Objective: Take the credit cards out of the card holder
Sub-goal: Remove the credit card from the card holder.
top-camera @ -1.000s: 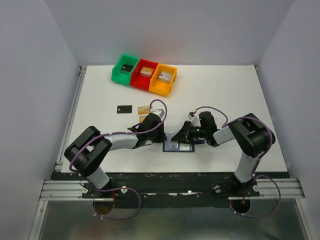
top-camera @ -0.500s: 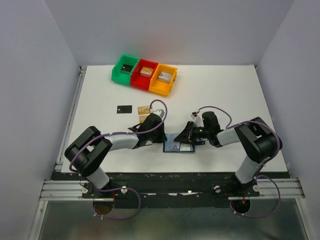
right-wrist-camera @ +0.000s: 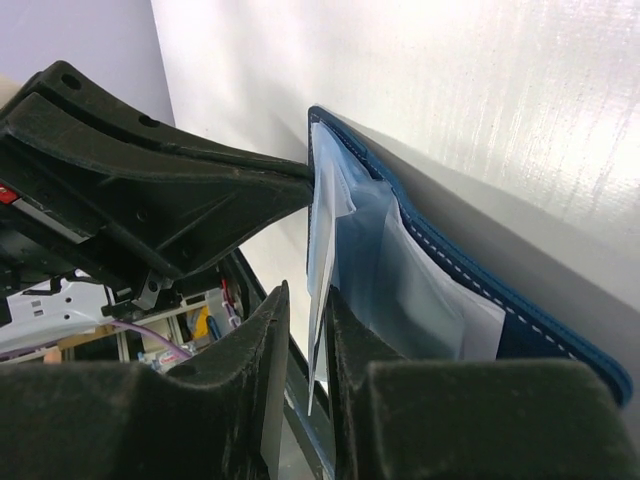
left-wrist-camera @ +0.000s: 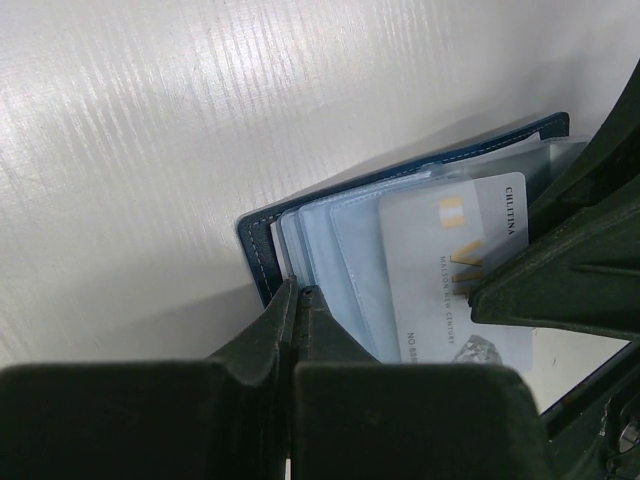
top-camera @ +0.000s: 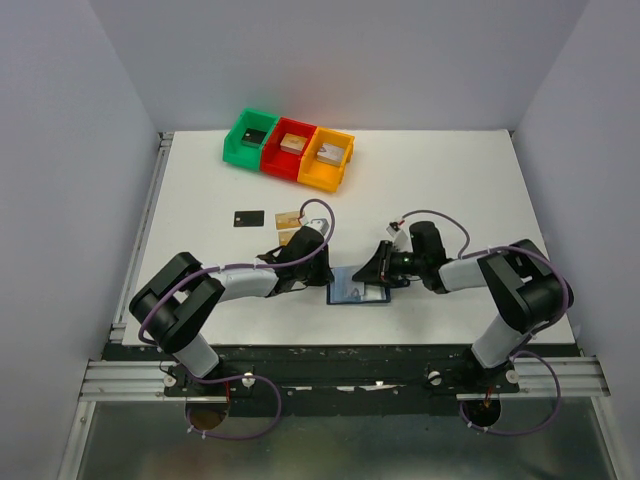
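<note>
Lying open close to the near edge of the surface, about midway between its left and right edges, the card holder (top-camera: 358, 292) shows its navy cover underneath and its paler blue sleeve pages (left-wrist-camera: 340, 230) fanned up from it. A silver-grey card (left-wrist-camera: 440, 270) with a small gold mark sits among those pages, its printed face in plain sight from the left wrist view.

At the holder's left edge the left end effector (left-wrist-camera: 298, 295) has its fingers pressed together with no gap between them, the tips touching the corner of the cover where the pages begin. I cannot tell whether a page is caught between them.

From the other side the right end effector (right-wrist-camera: 307, 300) reaches in. Its fingers stand slightly apart, straddling the edge of a thin pale sheet. Whether that sheet is a sleeve page or a card I cannot tell. A sliver of light shows beside the sheet.

Farther back, left of centre, a black card (top-camera: 249, 217) and a tan-gold card (top-camera: 288, 217) lie flat, side by side. A second tan-gold card (top-camera: 286, 237) is just nearer, partly under the left arm.

Toward the far edge, left of centre, a green bin (top-camera: 238, 140), a red bin (top-camera: 272, 160) and an orange bin (top-camera: 312, 176) stand touching in a row, each with a small block inside.
</note>
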Controlling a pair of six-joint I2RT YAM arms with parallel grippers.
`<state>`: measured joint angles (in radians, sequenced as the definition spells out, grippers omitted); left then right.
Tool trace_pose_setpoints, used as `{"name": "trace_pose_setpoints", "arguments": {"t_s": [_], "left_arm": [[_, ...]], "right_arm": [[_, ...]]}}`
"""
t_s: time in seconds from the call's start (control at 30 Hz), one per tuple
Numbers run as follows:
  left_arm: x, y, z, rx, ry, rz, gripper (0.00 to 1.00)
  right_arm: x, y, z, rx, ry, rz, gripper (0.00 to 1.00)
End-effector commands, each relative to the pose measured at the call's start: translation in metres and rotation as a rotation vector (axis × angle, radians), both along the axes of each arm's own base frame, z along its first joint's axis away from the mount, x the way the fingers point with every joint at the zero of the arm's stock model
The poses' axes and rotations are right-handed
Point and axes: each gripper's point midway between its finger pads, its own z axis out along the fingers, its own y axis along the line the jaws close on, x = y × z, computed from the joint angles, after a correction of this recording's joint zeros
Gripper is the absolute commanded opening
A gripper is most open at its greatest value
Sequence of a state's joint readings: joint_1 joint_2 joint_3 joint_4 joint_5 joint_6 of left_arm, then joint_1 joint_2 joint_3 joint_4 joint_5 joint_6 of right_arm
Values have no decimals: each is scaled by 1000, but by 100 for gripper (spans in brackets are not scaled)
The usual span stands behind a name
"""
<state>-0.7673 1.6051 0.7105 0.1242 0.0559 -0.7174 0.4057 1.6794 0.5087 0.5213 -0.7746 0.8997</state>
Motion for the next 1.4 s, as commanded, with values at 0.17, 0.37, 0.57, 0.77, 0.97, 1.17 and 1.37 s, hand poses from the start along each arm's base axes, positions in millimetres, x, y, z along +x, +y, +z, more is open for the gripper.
{"name": "trace_pose_setpoints", "arguments": {"t_s": [0.17, 0.37, 0.57, 0.77, 0.97, 1.17, 1.37], "left_arm": [[-9, 21, -26, 108, 61, 33, 0], [-11, 22, -26, 107, 65, 35, 0], [-12, 23, -26, 106, 66, 36, 0], [-12, 23, -26, 102, 64, 38, 0], [-12, 23, -24, 94, 59, 40, 0], [-12, 22, -22, 84, 51, 42, 0], [-9, 20, -16, 72, 24, 27, 0]], "right_arm": [[0, -11, 2, -13, -26, -13, 26], [1, -16, 1, -21, -29, -30, 25], [3, -19, 1, -21, -29, -42, 20], [5, -23, 0, -23, -30, -55, 18], [5, -26, 0, -24, -27, -63, 13], [5, -29, 0, -27, -29, -69, 10], [5, -39, -6, -91, -16, -93, 0]]}}
